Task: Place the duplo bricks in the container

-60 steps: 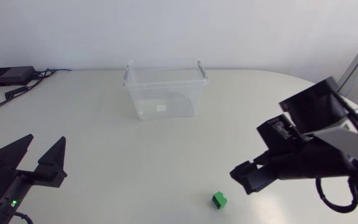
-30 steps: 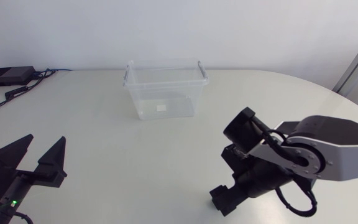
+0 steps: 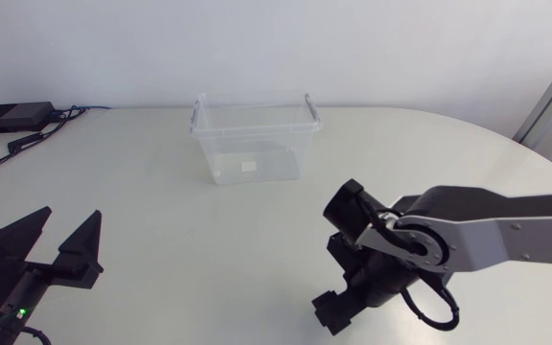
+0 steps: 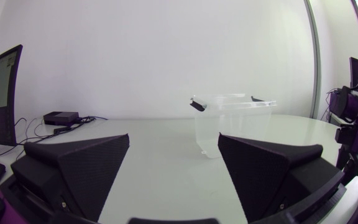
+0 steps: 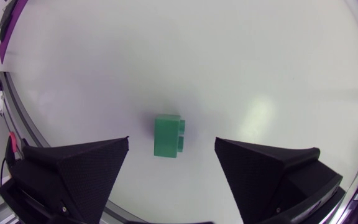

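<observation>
My right tool (image 5: 172, 142) hangs low over the bench (image 3: 151, 192) with its fingers spread wide. The green duplo brick (image 5: 168, 135) lies on the surface between them, touching neither. The clear container (image 3: 254, 144) stands well apart, toward the far side. My left tool (image 3: 70, 225) gapes wide at the near left corner.

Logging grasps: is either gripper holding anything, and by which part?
Nothing is held. Right gripper open, with the small green plastic brick untouched between its fingers; left gripper open, empty.
</observation>
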Tool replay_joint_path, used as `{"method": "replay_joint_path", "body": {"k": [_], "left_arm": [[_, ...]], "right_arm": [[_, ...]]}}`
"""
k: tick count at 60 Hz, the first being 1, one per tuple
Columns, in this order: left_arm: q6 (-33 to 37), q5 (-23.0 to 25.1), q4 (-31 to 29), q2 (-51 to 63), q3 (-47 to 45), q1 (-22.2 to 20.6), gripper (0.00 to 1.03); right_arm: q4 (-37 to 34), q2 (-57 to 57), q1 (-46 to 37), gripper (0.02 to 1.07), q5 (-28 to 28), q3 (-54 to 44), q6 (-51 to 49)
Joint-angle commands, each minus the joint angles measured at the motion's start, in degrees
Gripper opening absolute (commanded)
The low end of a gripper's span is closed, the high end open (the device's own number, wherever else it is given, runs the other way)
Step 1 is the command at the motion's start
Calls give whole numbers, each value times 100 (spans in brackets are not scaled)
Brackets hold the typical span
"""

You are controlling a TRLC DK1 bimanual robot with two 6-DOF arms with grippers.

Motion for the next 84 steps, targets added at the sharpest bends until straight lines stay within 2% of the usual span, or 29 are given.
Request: {"method": "replay_joint_path", "body": {"k": [1, 21, 34, 44, 50, 55, 60, 74, 84], "left_arm": [[-121, 59, 1, -56, -97, 5, 100], [-121, 59, 1, -56, -89, -4, 100], [-121, 59, 1, -56, -89, -4, 100], [-121, 59, 1, -56, -89, -4, 100], [-121, 59, 1, -56, -89, -4, 100], [-121, 59, 1, -56, -89, 5, 100], [-121, 59, 1, -56, -89, -4, 100], [-121, 59, 1, -56, -89, -4, 100], [-121, 59, 1, -56, -89, -4, 100]], "right_arm": [[52, 186, 42, 102, 1, 109, 139], [122, 424, 42, 99, -105, 197, 139], [122, 503, 34, 89, -149, 214, 148], [166, 547, 25, 72, -184, 188, 183], [192, 591, -89, 62, -395, 170, 280], [228, 591, -133, 60, -386, 153, 297], [307, 573, -151, 46, -386, 100, 315], [307, 608, -151, 43, -96, 91, 341], [333, 635, -160, 36, -69, 39, 341]]}}
